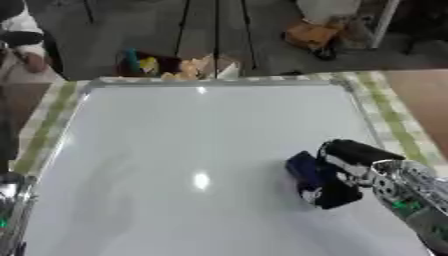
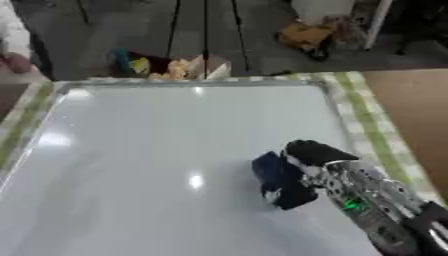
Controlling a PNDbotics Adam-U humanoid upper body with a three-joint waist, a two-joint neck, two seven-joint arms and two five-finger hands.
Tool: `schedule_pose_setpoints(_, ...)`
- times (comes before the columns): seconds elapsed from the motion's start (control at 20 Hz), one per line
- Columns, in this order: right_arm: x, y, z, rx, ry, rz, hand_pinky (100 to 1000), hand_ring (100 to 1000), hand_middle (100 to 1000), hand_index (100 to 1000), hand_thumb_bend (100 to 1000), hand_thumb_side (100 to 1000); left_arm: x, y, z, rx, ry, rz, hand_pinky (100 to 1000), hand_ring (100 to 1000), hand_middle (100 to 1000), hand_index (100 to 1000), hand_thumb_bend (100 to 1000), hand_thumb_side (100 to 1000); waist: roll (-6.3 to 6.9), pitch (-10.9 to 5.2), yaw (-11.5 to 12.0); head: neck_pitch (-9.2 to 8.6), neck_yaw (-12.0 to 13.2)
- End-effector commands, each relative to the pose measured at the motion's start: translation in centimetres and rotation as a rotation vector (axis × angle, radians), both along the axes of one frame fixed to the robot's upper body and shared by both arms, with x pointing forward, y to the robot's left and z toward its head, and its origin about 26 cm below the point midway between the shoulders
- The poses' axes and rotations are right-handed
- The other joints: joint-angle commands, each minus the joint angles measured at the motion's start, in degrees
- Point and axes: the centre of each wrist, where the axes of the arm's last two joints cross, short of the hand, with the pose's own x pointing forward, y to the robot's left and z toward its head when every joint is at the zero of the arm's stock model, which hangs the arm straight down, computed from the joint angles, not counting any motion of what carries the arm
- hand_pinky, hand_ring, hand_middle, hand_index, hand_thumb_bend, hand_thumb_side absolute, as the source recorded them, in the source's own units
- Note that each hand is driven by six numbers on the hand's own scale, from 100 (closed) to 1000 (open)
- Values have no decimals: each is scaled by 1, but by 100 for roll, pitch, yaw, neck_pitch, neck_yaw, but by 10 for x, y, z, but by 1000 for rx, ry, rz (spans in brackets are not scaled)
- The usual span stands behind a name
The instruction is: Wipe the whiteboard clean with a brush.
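A large whiteboard (image 1: 175,150) lies flat and fills most of both views; its surface shows only light glare, no marks that I can make out. My right hand (image 1: 350,160) comes in from the lower right, fingers curled round a dark blue brush (image 1: 308,175) that rests on the board's right part. In the right eye view the same brush (image 2: 278,181) sits under the hand (image 2: 315,155). A bit of silver arm (image 1: 10,210) shows at the lower left edge; the left hand's dark fingers show higher up that edge in the left eye view.
A green-checked cloth (image 1: 394,120) borders the board on the right and left. Beyond the far edge sits a box of coloured things (image 1: 171,65) on the floor. A person's sleeve and hand (image 1: 26,50) show at the upper left.
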Motion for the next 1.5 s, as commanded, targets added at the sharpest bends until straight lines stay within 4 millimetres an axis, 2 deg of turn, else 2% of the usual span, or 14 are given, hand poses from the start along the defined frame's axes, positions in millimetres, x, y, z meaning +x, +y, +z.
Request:
schedule_pose_setpoints(0.05, -6, 8, 17, 3, -34, 34, 393, 578, 276, 315, 100, 483, -4, -2, 8, 6, -30, -14, 668, 805, 784, 737, 117, 1000, -12, -129, 14, -55, -9)
schedule_pose_setpoints(0.55, -3, 26, 20, -40, -60, 88, 422, 596, 307, 344, 100, 506, -4, -4, 8, 9, -33, -23, 669, 805, 783, 738, 117, 1000, -53, -131, 93, -30, -33)
schedule_pose_setpoints(0.8, 4, 29, 15, -53, -42, 100, 467, 631, 362, 410, 100, 590, -4, -5, 8, 9, -34, -27, 668, 805, 784, 737, 118, 1000, -78, -135, 120, -29, -58)
schedule_pose_setpoints(1.15, 13, 32, 5, -78, -23, 105, 498, 660, 395, 452, 100, 645, -4, -5, 8, 9, -33, -29, 668, 805, 784, 738, 119, 1000, -101, -139, 159, -34, -72)
schedule_pose_setpoints(1.2, 13, 32, 5, -78, -23, 108, 523, 683, 427, 508, 100, 705, -4, -5, 8, 9, -33, -29, 668, 805, 783, 737, 118, 1000, -103, -140, 158, -34, -72)
schedule_pose_setpoints(1.3, 13, 32, 5, -79, -29, 115, 553, 713, 482, 643, 101, 758, -4, -5, 8, 10, -32, -28, 668, 805, 784, 737, 118, 1000, -108, -144, 154, -37, -71)
schedule_pose_setpoints(1.5, 12, 31, 8, -91, -37, 128, 564, 724, 491, 683, 125, 724, -4, -5, 8, 11, -29, -28, 668, 805, 784, 737, 117, 1000, -113, -149, 145, -50, -57)
